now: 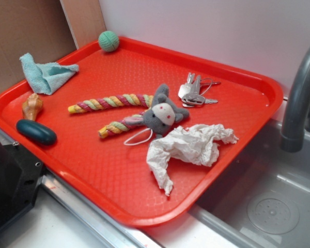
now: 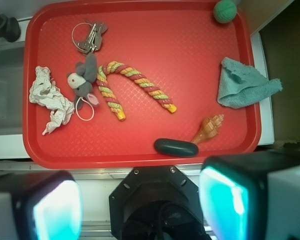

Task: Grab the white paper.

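While our pincer (image 2: pixel 140 205) hangs apart, we judge the crumpled white tissue paper (image 1: pixel 188 147) light, soft; best pinched mid-bunch.

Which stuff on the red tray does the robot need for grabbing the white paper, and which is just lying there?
Needed:
white paper
gripper, open

Just lying there:
mouse toy with rope
keys
blue cloth
green ball
seashell
dark oval stone
red tray, holding it all
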